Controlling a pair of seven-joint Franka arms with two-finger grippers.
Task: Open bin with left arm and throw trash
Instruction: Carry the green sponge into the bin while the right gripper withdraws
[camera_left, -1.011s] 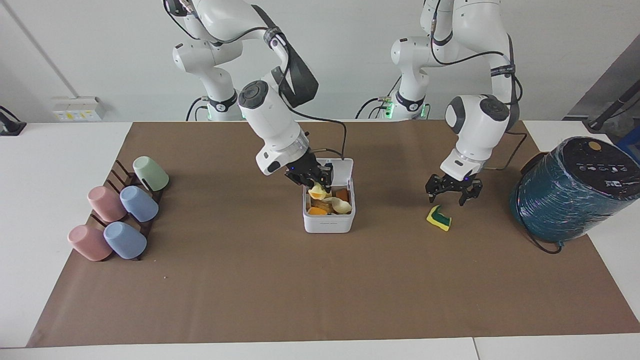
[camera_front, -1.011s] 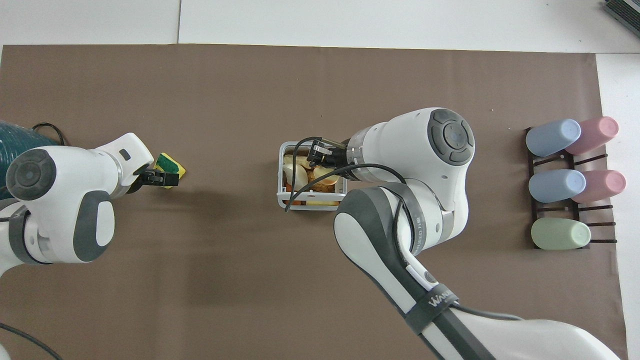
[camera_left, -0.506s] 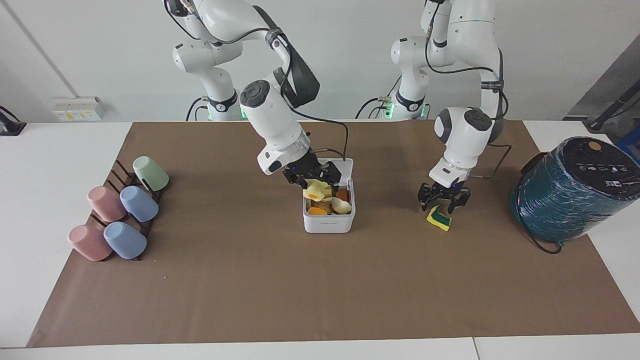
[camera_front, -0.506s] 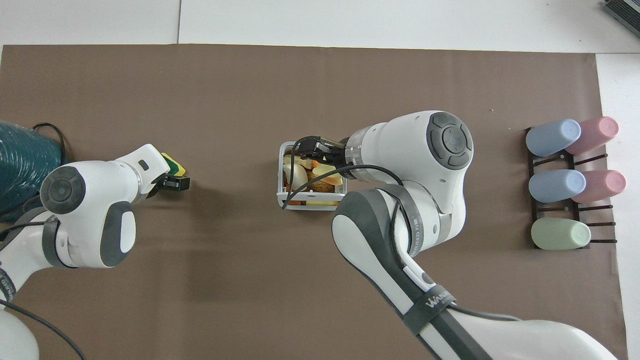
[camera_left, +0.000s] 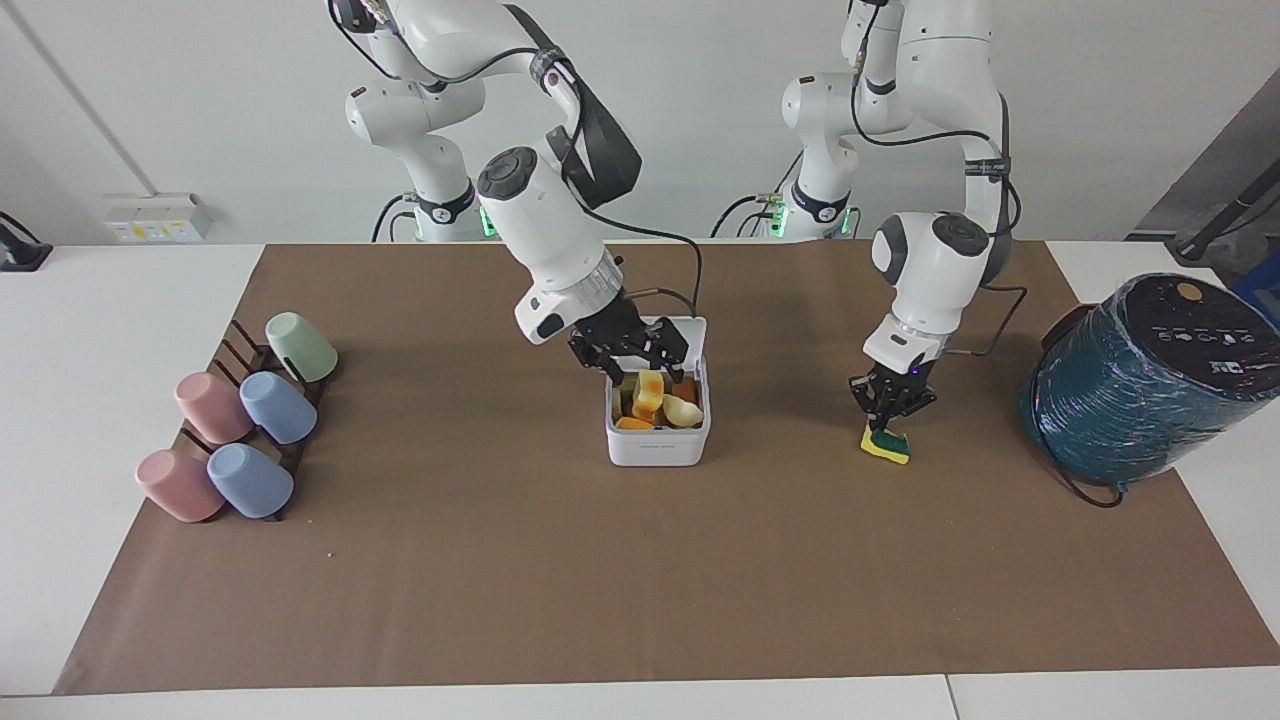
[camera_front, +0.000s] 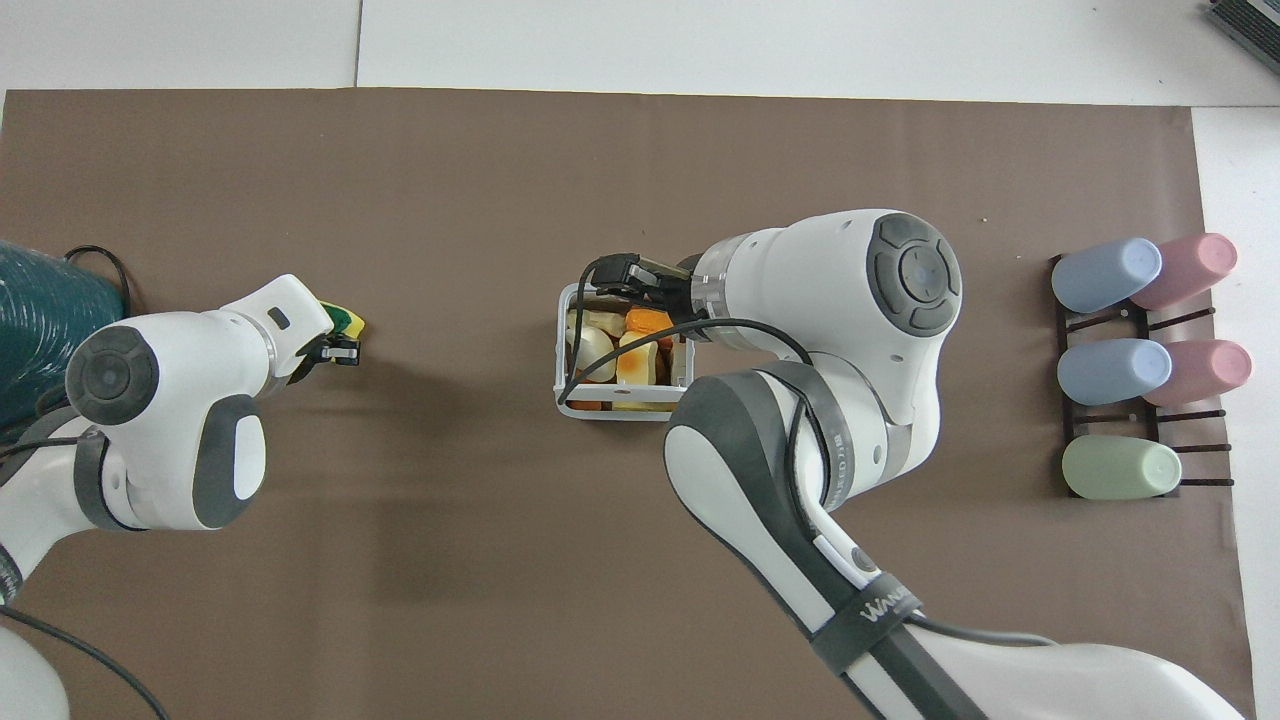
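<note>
A: Start with the cups (camera_left: 235, 430) at the right arm's end of the table (camera_left: 480, 560). Anything there?

B: No, they sit on their rack, no part in this. The bin (camera_left: 657, 440) is mid-table with its top open. The right pincer (camera_left: 632, 352) hangs just over it with its fingers spread and nothing in them. A yellow chunk with an orange edge (camera_left: 649, 388) lies on top of the heap, a pale cream crescent (camera_left: 683, 410) beside it.

A: And the left pincer (camera_left: 886, 412)?

B: Down on the sponge bit (camera_left: 884, 444), which lies on the table between the bin and the teal wrapped cylinder (camera_left: 1150, 380). The fingers look drawn in around its top edge, though I cannot tell whether the grip is firm.

A: How should that step go?

B: I'd squeeze fully before lifting, since a curled sponge gives and may slip. Then raise it straight, carry it over the open bin once the right arm is clear, and let go low so it doesn't bounce out.

A: What changed over the last half second?

B: The left pincer was spread above the sponge; now it has dropped and narrowed on it. The right one held the yellow chunk over the bin; that piece has since fallen in, and the pincer has lifted slightly.
</note>
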